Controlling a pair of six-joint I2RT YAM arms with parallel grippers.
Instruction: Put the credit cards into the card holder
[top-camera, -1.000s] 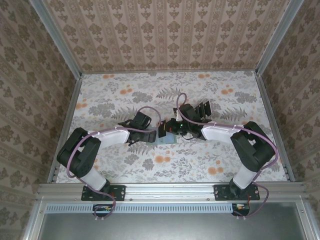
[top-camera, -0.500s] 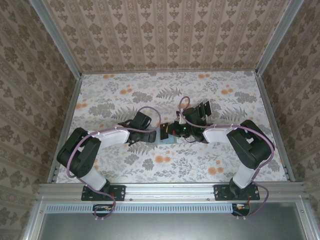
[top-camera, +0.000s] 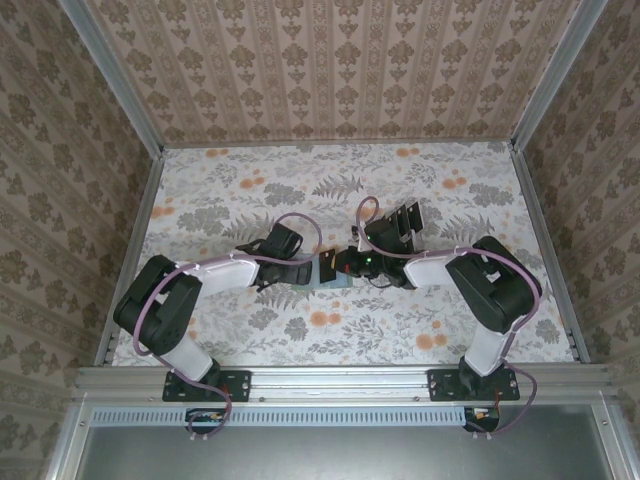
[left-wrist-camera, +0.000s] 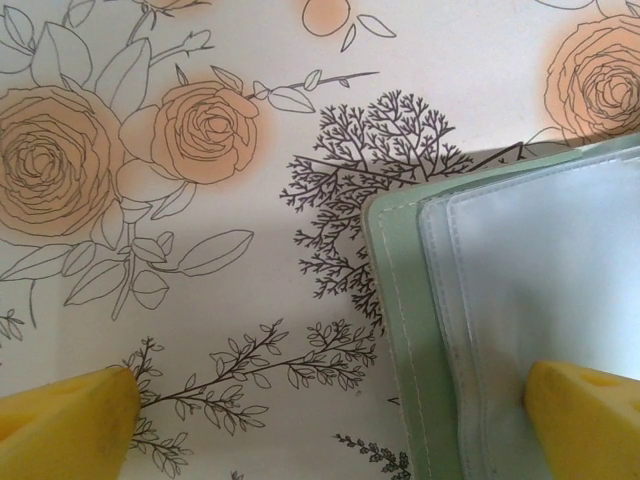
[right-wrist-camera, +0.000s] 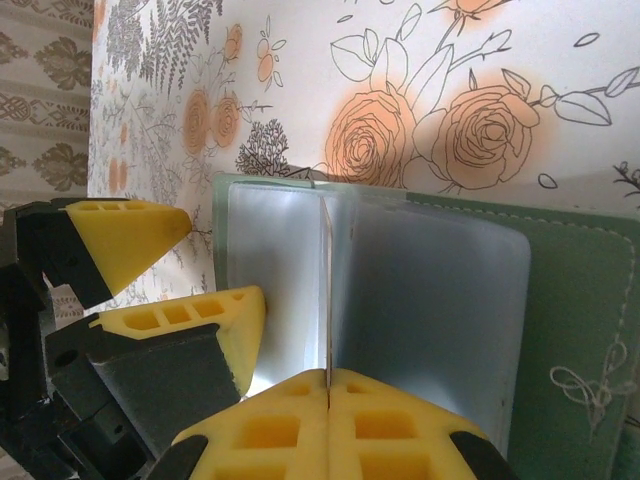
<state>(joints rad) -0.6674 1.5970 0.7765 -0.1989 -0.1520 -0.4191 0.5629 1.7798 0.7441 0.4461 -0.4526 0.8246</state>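
The sage-green card holder (right-wrist-camera: 575, 300) lies open on the table, its clear sleeves (right-wrist-camera: 430, 290) facing up. My right gripper (right-wrist-camera: 328, 380) is shut on a thin credit card (right-wrist-camera: 326, 290), seen edge-on, standing upright over the sleeves at the holder's fold. My left gripper (left-wrist-camera: 325, 415) is open and straddles the holder's (left-wrist-camera: 395, 300) left edge, one yellow fingertip (left-wrist-camera: 585, 420) resting on the plastic sleeve and the other on the table. In the top view both grippers, left (top-camera: 318, 268) and right (top-camera: 342, 263), meet over the holder (top-camera: 338, 284) at mid-table.
A rack with several dark cards (top-camera: 405, 222) stands just behind the right wrist. The left gripper's yellow fingers (right-wrist-camera: 125, 232) sit close beside the right one's. Patterned walls enclose the floral table (top-camera: 250, 190) on three sides.
The right arm has shifted its elbow and forearm, bringing the wrist a little nearer to the holder. The left arm has stayed still and open.
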